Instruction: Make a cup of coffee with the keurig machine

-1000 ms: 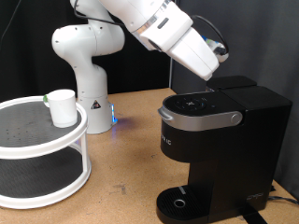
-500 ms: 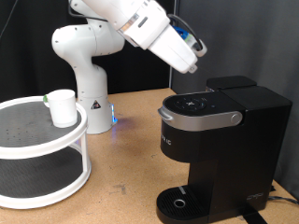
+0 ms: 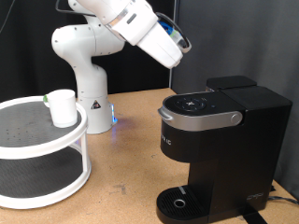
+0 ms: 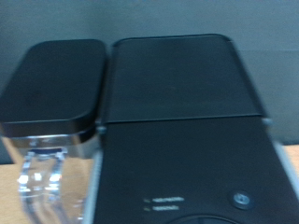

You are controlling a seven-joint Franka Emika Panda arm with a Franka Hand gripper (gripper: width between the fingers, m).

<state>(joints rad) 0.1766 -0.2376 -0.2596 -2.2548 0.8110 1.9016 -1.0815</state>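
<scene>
The white cup [image 3: 62, 106] stands upright on the top tier of a white round rack [image 3: 37, 140] at the exterior view's left. The black keurig machine [image 3: 220, 140] stands at the right with its lid down and its round drip tray [image 3: 182, 203] bare. The gripper [image 3: 175, 45] is at the end of the white arm, up in the air above and to the left of the machine, touching nothing. Its fingers are too blurred to make out. The wrist view looks down on the machine's top [image 4: 187, 103] and shows no fingers.
The white robot base [image 3: 86, 75] stands at the back, between the rack and the machine. The machine's water tank [image 4: 51, 93] sits beside its lid. The wooden table [image 3: 126, 159] lies between the rack and the machine. A dark curtain is behind.
The arm has swung up and to the exterior view's left, away from the top of the machine. The cup and the machine have not moved.
</scene>
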